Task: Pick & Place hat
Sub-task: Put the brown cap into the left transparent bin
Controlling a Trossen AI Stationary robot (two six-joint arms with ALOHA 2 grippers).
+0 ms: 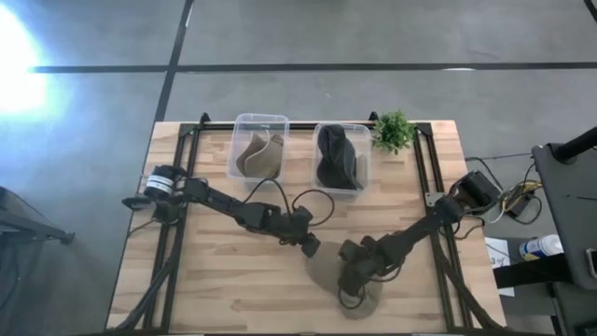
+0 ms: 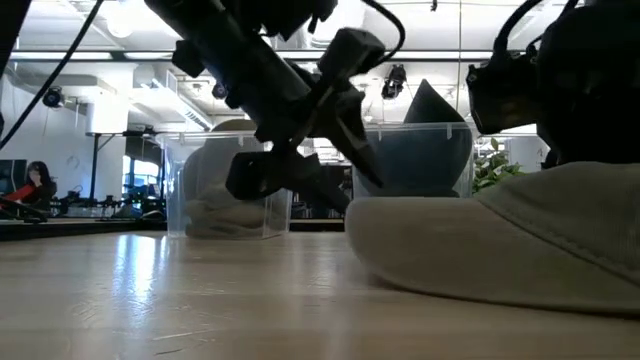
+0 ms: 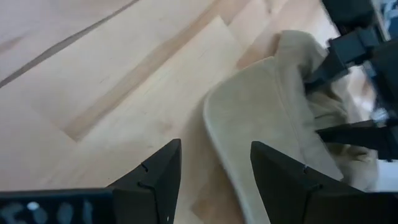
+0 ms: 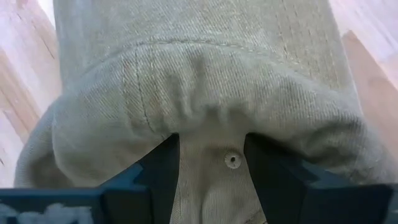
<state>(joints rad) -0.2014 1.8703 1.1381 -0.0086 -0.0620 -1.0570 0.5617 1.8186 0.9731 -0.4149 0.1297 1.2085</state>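
Hat: khaki cap lying on the wooden table, at the front edge, right of centre; brim pointing toward the left arm; crown bunched under the right gripper.
Hat, low view: pale fabric flat on the boards, filling the right foreground.
Right gripper: down on the cap's crown; fingers pressed into the cloth on either side of a raised fold carrying the top button, partly closed, pinching that fold of the cap.
Right arm: reaching in from the table's right edge, slanting toward the front centre.
Left gripper: poised just beside the cap's brim, above the table at mid-depth; fingers spread apart, nothing between them; brim edge in line with the gap, not touched.
Left arm: stretched from the left side diagonally across the boards; seen in the low view as the dark linkage in front of the bins.
Left bin: clear plastic container at the back of the table, holding tan hats.
Right bin: second clear container just beside the first, holding dark hats.
Plant: small green potted plant at the back, just beside the right bin.
Background: seated person well beyond the table, in the low view.
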